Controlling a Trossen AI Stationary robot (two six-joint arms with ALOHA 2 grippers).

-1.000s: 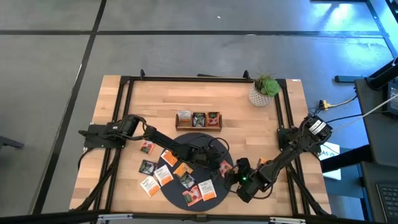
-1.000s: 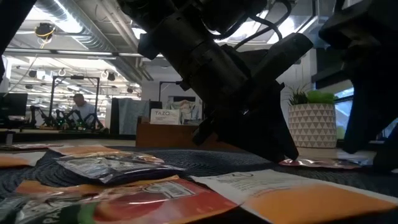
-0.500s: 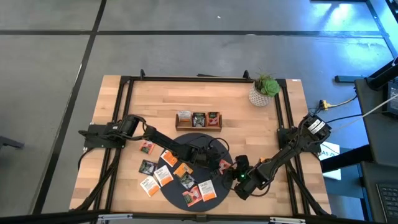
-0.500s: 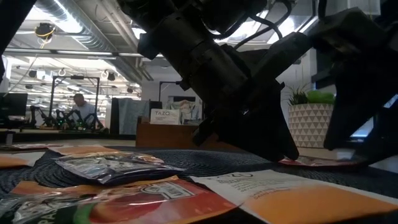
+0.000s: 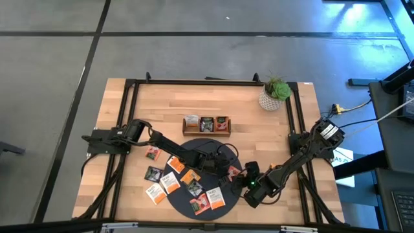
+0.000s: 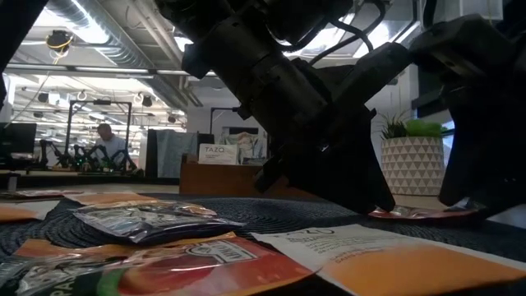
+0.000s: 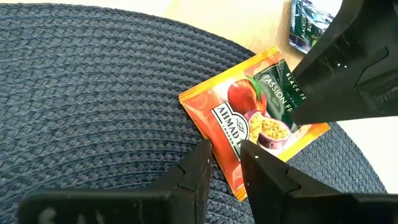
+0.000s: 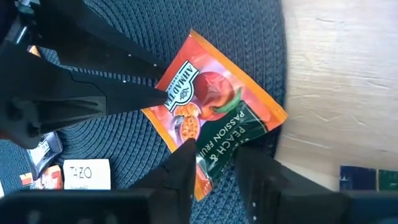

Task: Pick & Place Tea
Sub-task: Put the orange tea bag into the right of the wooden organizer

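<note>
An orange sachet with a green end (image 7: 249,124) lies flat at the right rim of the dark round mat (image 5: 194,152); it also shows in the high view (image 5: 233,173) and the right wrist view (image 8: 211,118). My left gripper (image 7: 225,155) stands over the sachet's mat-middle side, fingers all but together. My right gripper (image 8: 214,152) is at the sachet's green end, fingers a narrow gap apart. Several other sachets (image 5: 169,182) lie on and beside the mat. My left gripper presses its nearly shut fingertips (image 7: 202,155) down on the sachet's orange edge (image 7: 224,146), the one toward the mat's middle. The fingers slant down from the table's left. The sachet lies flat on the mat under them. My right gripper's fingertips (image 7: 323,81) are down at the sachet's green end (image 8: 217,146), slanting in from the table's right. Whether they touch it, I cannot tell.
A brown wooden three-compartment tray (image 5: 206,125) stands behind the mat. A potted plant (image 5: 275,94) stands at the far right corner. Both arms cross over the mat's right half. Bare wood lies right of the mat.
My right gripper has closed a little at the orange sachet's green end. My left gripper and the sachet have kept still.
</note>
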